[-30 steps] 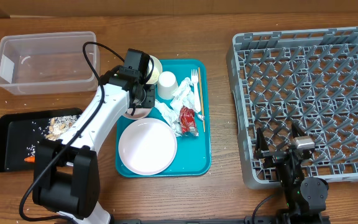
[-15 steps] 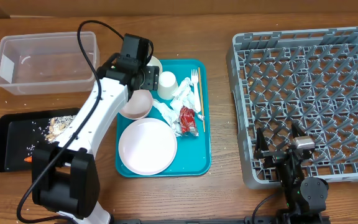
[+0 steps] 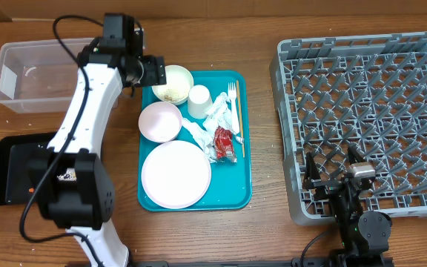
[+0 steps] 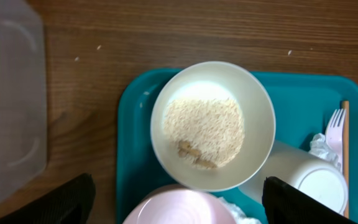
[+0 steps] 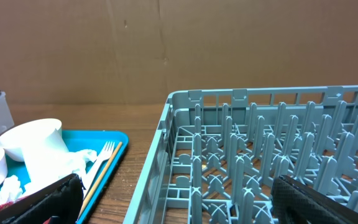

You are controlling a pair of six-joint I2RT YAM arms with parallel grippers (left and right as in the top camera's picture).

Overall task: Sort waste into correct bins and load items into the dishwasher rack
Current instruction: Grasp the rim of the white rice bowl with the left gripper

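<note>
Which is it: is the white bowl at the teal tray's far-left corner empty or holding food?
Holding food: the bowl has rice-like crumbs and beige scraps inside.

Your left end effector (image 3: pixel 149 72) has opened, released the small empty pink bowl (image 3: pixel 160 121) onto the teal plastic tray (image 3: pixel 244 159) and drawn back toward the table's (image 3: pixel 267 230) far edge.

White-shelled left arm (image 3: pixel 87 104), black joints (image 3: pixel 117 30)

Teal tray (image 3: pixel 230 187) on wooden table (image 3: pixel 213 37)
</note>
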